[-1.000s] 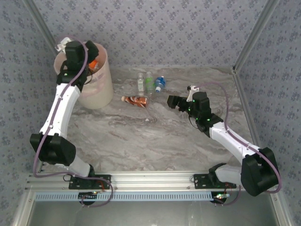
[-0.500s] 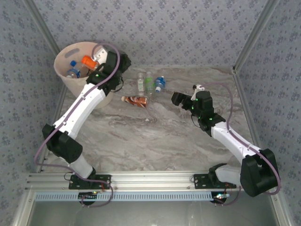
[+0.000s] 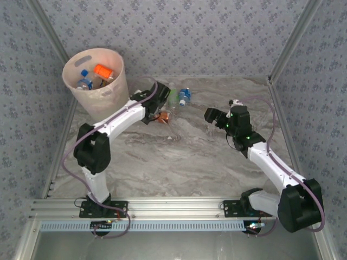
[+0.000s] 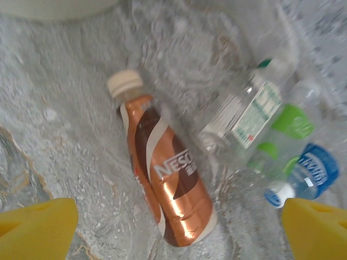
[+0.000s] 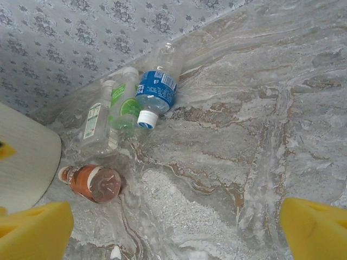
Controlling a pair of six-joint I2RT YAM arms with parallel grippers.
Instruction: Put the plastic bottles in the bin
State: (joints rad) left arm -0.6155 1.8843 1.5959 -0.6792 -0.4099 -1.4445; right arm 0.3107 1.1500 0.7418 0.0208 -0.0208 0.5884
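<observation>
- The right gripper [image 3: 211, 115] hovered above the marble-patterned table [image 3: 179, 162] right of centre, its yellow fingers [image 5: 33, 232] spread wide with nothing between them.
- The left gripper [image 3: 155, 111] reached across to the loose bottles. Its jaws were wide open and empty, with one yellow fingertip [image 4: 38, 227] on either side of the view from its wrist.
- Below it a brown bottle [image 4: 168, 184] with a cream cap lay on its side on the table, touched by neither finger.
- Just beyond the brown bottle, three clear bottles lay side by side near the back wall [image 3: 190, 38]:
  - a white-labelled bottle [image 4: 245, 116]
  - a green-labelled bottle [image 4: 284, 127] beside it
  - a blue-labelled bottle [image 4: 313, 170] with a white cap at the outer end
- Whether these three touched one another could not be told through the blur.
- The pale pink bin [image 3: 111, 97] stood upright in the far left corner, just left of the left arm's wrist.
- Inside the bin lay an orange-labelled bottle [image 3: 103, 70] and a clear bottle with a blue cap [image 3: 83, 82].
</observation>
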